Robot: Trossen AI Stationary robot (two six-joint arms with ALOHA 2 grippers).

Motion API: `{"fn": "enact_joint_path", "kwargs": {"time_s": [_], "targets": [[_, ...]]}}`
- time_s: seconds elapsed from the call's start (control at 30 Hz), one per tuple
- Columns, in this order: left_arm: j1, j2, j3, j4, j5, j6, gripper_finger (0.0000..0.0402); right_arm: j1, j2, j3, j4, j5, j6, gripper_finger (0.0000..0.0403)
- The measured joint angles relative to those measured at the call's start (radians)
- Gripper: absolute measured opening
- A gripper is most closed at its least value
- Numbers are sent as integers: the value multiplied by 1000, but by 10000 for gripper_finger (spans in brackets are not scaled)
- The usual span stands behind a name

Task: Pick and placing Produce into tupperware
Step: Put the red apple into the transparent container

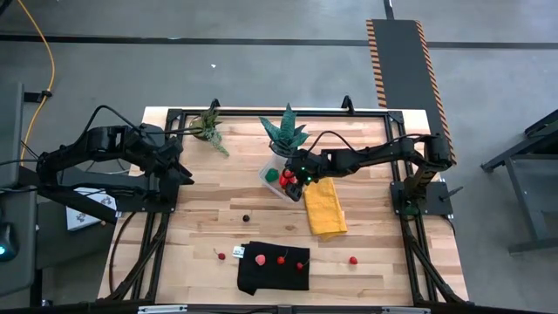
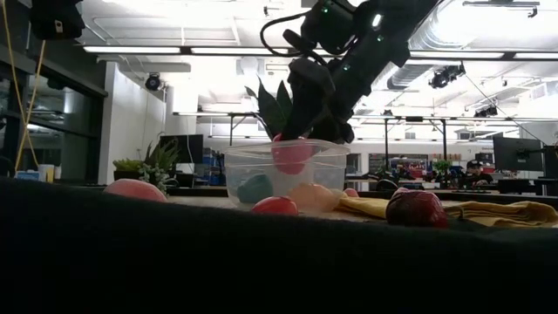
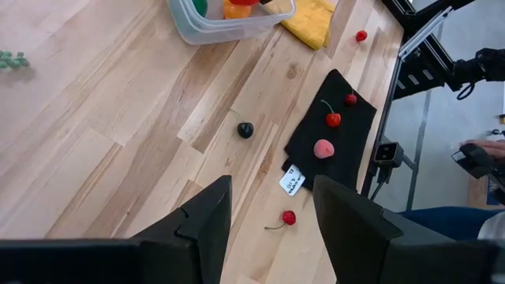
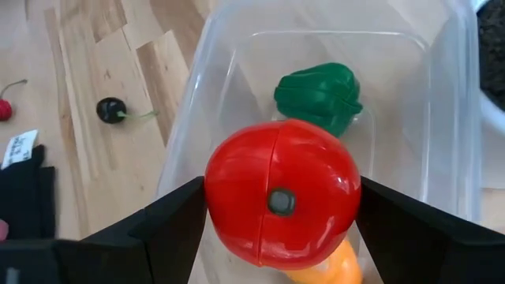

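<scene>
Left gripper hangs over the table's left side, fingers parted, nothing between them. Dark cloth at near centre carries several small red produce pieces. Right gripper is over the tupperware at table centre, jaws wide, clamped on a red tomato. Green pepper lies inside the tupperware. Yellow cloth just right of it.

bare wood wide open left of tupperware; potted plant crowds behind, yellow cloth beside.
</scene>
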Motion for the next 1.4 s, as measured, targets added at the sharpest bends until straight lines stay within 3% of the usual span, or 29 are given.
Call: {"fn": "enact_joint_path", "kwargs": {"time_s": [1.4], "targets": [[0,0,0,-1,0,21,168,0,0,0,23,-34,43,296]]}}
